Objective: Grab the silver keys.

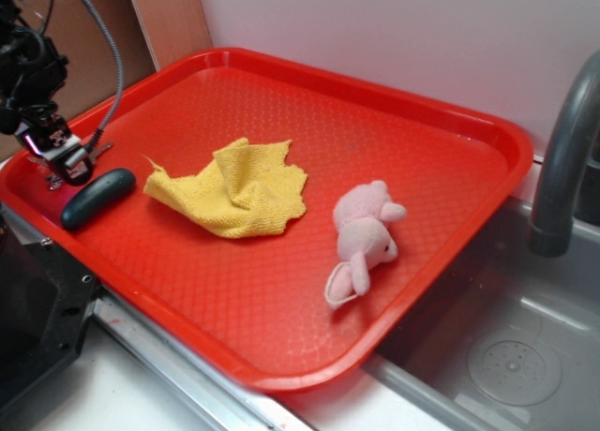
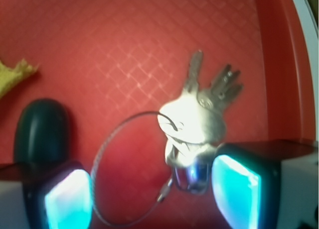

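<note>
a: where does the small bunch of thin silver-grey metal keys (image 2: pixel 202 117) lie?

b: on the red textured plastic tray (image 1: pixel 394 150), near its far left corner. in the wrist view the blades fan out away from the camera, and a thin wire ring loop (image 2: pixel 117 164) runs from the heads toward the space between the two fingers.

a: and the black robot gripper (image 1: pixel 58 159)?

b: it hangs right over that corner. its jaws stand apart, with the wire loop and the key heads in the gap between them. one glowing pad (image 2: pixel 237 186) sits just beside the key heads; i can't tell whether it touches them. nothing is clamped.

a: what else is near?

b: the dark teal-black oblong handle (image 1: pixel 97 197) lies on the tray just beside the gripper, next to the keys. a crumpled yellow cloth (image 1: pixel 234 187) sits toward the middle of the tray, and a small pink plush toy (image 1: pixel 364 239) lies further right, apart from the cloth.

a: beyond the tray?

b: a grey sink basin (image 1: pixel 516 347) with a dark grey faucet (image 1: pixel 562 159) at the right.
</note>
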### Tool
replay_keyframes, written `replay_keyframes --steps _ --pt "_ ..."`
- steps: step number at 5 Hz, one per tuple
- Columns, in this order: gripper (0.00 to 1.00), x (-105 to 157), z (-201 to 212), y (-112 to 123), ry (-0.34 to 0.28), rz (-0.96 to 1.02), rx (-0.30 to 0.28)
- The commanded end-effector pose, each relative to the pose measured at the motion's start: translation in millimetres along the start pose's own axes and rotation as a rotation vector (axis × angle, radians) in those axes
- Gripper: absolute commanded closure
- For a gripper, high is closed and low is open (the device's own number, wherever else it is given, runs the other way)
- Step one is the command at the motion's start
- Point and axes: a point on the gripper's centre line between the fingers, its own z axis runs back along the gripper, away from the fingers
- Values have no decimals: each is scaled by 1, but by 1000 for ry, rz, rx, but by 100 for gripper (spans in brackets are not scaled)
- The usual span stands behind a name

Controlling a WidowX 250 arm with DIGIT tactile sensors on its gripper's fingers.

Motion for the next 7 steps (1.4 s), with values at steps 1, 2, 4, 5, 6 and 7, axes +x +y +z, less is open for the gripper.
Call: replay_keyframes --steps 1,2,4,5,6,7 --pt "100 6 -2 3 3 -1 29" --pt "100 7 -2 2 5 -9 38" --pt "100 19 23 -9 29 -32 49" --pt "100 57 69 -31 -48 -20 94" --pt "100 96 116 -63 -95 -18 100" --pt "100 114 164 -84 -105 -4 92"
